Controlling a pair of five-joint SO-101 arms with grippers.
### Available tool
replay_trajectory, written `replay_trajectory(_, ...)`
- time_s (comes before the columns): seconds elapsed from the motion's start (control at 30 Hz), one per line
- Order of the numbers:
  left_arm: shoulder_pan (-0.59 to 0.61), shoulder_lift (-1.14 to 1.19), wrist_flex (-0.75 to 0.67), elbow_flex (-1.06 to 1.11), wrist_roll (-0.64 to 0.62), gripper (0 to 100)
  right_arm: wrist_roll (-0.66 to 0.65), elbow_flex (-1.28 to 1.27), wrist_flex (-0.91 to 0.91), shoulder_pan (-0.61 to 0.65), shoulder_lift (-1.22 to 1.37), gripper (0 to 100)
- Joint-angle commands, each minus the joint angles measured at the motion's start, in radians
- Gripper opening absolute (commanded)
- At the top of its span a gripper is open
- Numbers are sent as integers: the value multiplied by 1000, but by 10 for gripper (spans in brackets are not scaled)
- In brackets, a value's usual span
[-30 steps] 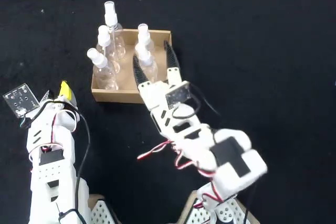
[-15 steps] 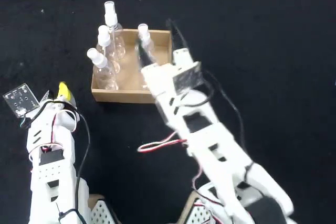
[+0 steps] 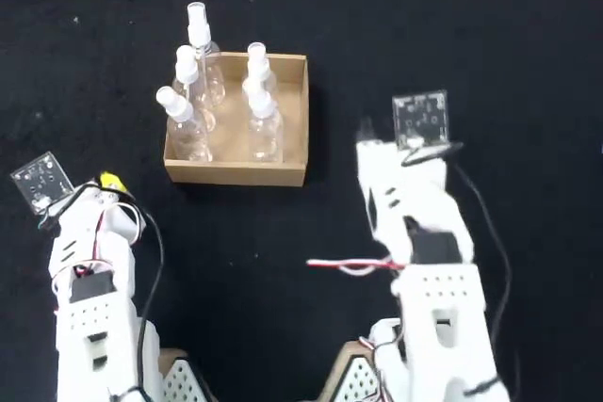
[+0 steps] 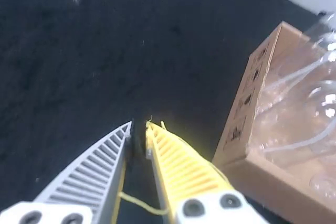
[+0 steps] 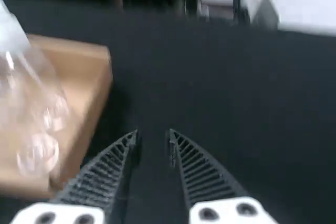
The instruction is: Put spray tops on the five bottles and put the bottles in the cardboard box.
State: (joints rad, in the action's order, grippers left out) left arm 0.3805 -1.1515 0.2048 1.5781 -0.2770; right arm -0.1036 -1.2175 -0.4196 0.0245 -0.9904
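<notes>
The cardboard box (image 3: 287, 120) stands at the table's back left and holds several clear bottles with white spray tops, among them one at the back (image 3: 200, 44), one at the front left (image 3: 181, 120) and one at the front right (image 3: 264, 115). My left gripper (image 3: 105, 178) rests low, left of the box, shut and empty; its grey and yellow fingertips (image 4: 139, 127) lie beside the box wall (image 4: 247, 119). My right gripper (image 3: 366, 131) hangs right of the box, drawn back and empty, its fingers (image 5: 153, 137) a narrow gap apart. A bottle (image 5: 31, 114) shows in the box (image 5: 84, 82).
Black cloth (image 3: 490, 63) covers the whole table, with bare room to the right of the box and in front of it. Both arm bases stand at the near edge.
My right arm has pulled back out of the box toward the near right, leaving the bottle inside, and its fingers have narrowed. The left arm has barely shifted.
</notes>
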Motion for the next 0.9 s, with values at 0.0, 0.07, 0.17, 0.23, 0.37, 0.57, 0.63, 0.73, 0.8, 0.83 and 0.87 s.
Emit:
replay_trajectory(0.0, 2, -236, 184, -50, 26, 30, -8, -90, -195, -31, -160, 59)
replay_trajectory(0.07, -35, -351, 195, 12, 97, 30, -8, -176, -206, -37, -225, 60)
replay_trajectory(0.17, -105, -503, 198, 102, 206, 30, -8, -309, -206, -60, -343, 60)
replay_trajectory(0.23, -117, -585, 236, 130, 219, 30, -8, -395, -212, -84, -435, 60)
replay_trajectory(0.37, -124, -684, 368, 111, 219, 30, -8, -475, -295, -137, -619, 63)
replay_trajectory(0.57, -127, -671, 313, 119, 221, 30, -9, -470, -646, -146, -823, 64)
replay_trajectory(0.63, -127, -671, 273, 120, 226, 30, -9, -469, -818, -146, -871, 64)
replay_trajectory(0.73, -73, -671, 328, 120, 258, 30, -2, -466, -873, -146, -911, 60)
replay_trajectory(0.8, 10, -671, 417, 114, 310, 30, -3, -466, -888, -146, -905, 60)
replay_trajectory(0.83, 41, -671, 465, 114, 327, 30, -2, -466, -885, -146, -900, 60)
replay_trajectory(0.87, 62, -671, 509, 113, 330, 30, -2, -466, -885, -146, -898, 60)
